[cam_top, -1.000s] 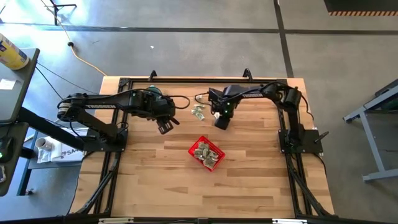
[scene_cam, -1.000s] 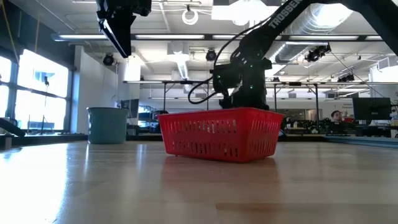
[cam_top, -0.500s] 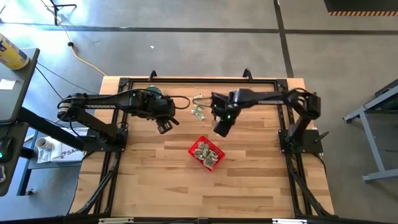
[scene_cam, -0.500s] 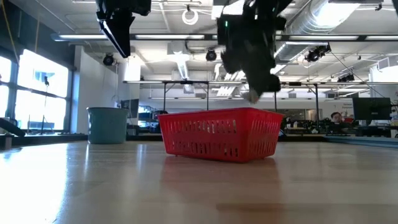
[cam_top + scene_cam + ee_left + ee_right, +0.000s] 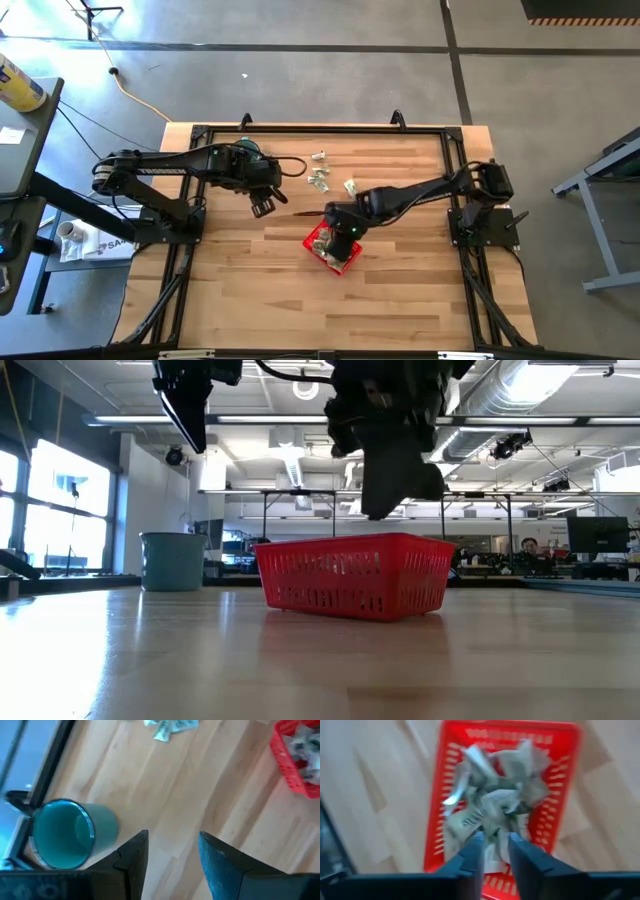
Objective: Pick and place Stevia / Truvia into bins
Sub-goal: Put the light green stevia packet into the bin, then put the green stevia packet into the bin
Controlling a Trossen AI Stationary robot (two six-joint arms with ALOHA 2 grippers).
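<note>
The red basket (image 5: 345, 263) stands on the table's middle with several pale green and white sachets (image 5: 495, 795) heaped inside it. More sachets (image 5: 318, 180) lie loose on the wood toward the far edge. My right gripper (image 5: 344, 233) hangs above the basket, pointing steeply down. Its fingers (image 5: 472, 851) stand a little apart, and I see nothing caught between them. My left gripper (image 5: 262, 206) is held high at the far left, open and empty.
A teal cup (image 5: 65, 840) stands upright by the far-left frame rail, below my left arm. A black metal frame (image 5: 300, 128) borders the table. Bare wood lies near the front edge and to the left of the basket (image 5: 350, 575).
My right gripper has swung from beside the loose sachets toward the table's near edge and risen. It now hangs over the red basket. A pale sachet showed at its fingertips half a second ago in the low view and no longer shows there. The left arm kept its place.
</note>
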